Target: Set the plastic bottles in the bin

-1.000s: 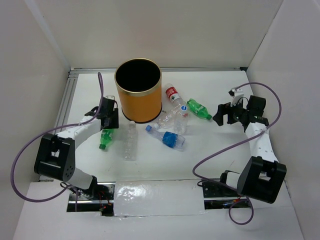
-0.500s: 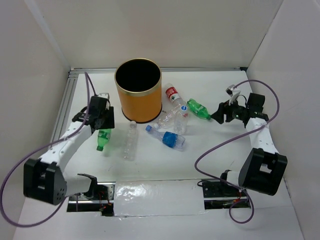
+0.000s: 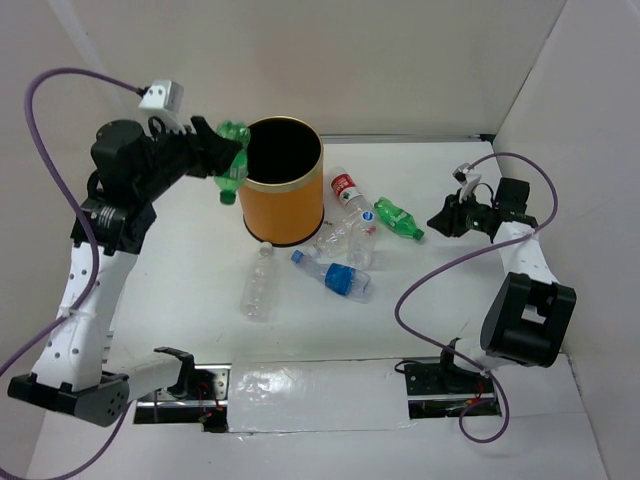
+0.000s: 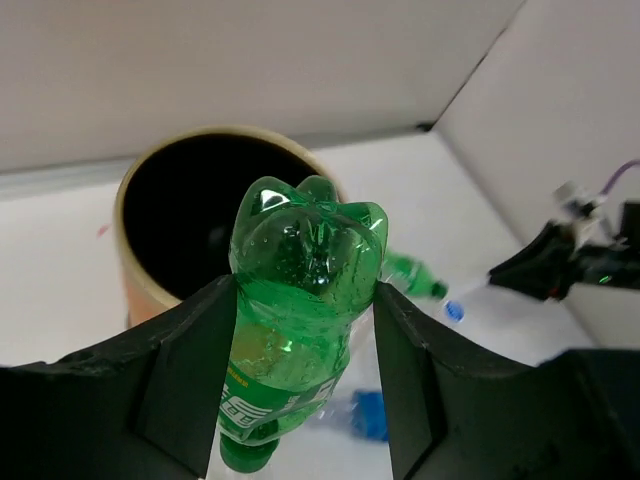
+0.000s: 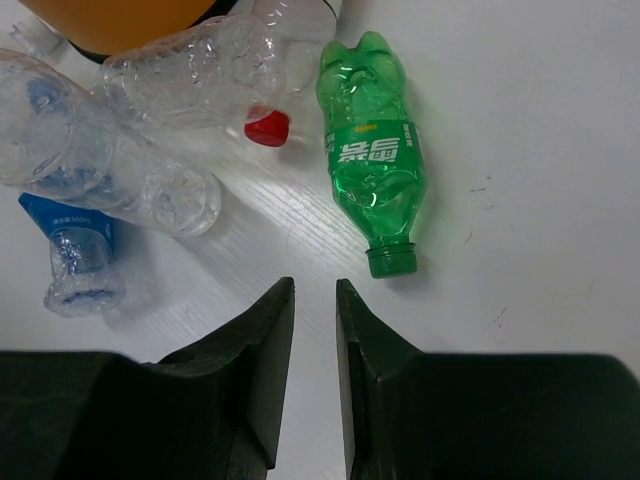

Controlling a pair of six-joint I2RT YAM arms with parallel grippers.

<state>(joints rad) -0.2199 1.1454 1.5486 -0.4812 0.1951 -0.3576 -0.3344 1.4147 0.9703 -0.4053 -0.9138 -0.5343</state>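
Note:
My left gripper [image 3: 222, 152] is shut on a green plastic bottle [image 3: 233, 158], held high at the left side of the orange bin [image 3: 285, 205], cap end down. In the left wrist view the fingers [image 4: 190, 350] clamp the green bottle [image 4: 300, 290] with the bin's [image 4: 125, 215] black mouth just beyond. My right gripper [image 3: 441, 221] is low at the right, slightly open with nothing between its fingers [image 5: 262, 330]. A second green bottle [image 5: 372, 165] lies just ahead of it on the table.
Right of the bin lie a red-labelled clear bottle [image 3: 345, 188], crumpled clear bottles [image 3: 355, 238] and a blue-labelled bottle [image 3: 338, 275]. Another clear bottle [image 3: 258, 285] lies in front of the bin. White walls close in the table on three sides.
The left arm has lifted the green bottle from the table up to the bin's rim. The right gripper's jaws have nearly closed from wide open, empty.

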